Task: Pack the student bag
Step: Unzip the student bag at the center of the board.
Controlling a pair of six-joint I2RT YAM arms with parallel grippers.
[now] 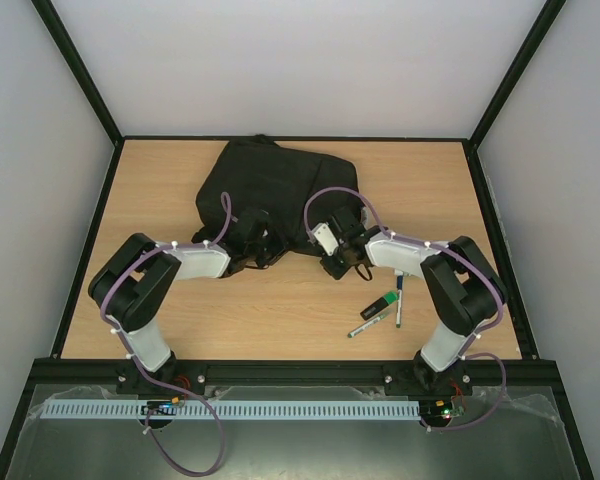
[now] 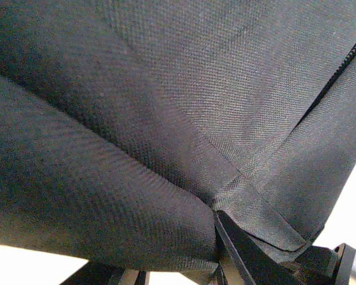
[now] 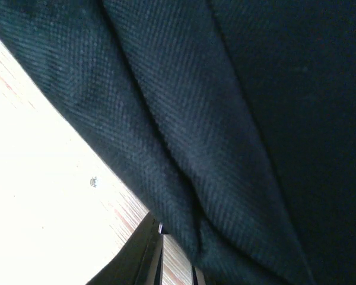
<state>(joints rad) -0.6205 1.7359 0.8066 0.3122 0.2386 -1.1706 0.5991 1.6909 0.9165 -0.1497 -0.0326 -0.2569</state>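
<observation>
**Desk:** Where is the bag (image 1: pixel 278 190) seen?

**Caption:** The bag is pictured lying flat at the far middle of the table (image 1: pixel 280 310). Its long axis is laid across from left to right, and its near edge is turned toward the arms. Three pens (image 1: pixel 380 312) are seen on the wood closer in, on the right arm's side.

**Desk:** Which arm is placed nearer?

**Caption:** Neither is favoured. The left gripper (image 1: pixel 248 238) is set against the near edge just left of the middle, and the right gripper (image 1: pixel 337 255) toward the near right corner. The bag is found directly ahead of both, with cloth touching each. The pens are reached more readily from the right.

**Desk:** What is held?

**Caption:** In the left wrist view black cloth fills the frame. A fold is drawn down to one finger (image 2: pixel 243 255), and the zip (image 2: pixel 344 62) is glimpsed at the upper right. Whether the jaws are closed on that fold cannot be told. In the right wrist view a fold is draped over a finger (image 3: pixel 139 249), with bare table to its left. There too, neither a grip nor the width of the jaws can be made out.

**Desk:** What is the coming move judged to turn on?

**Caption:** Probably on whether the near-edge cloth is caught between the fingers rather than beside them, so that the bag can be lifted open from both sides.
</observation>
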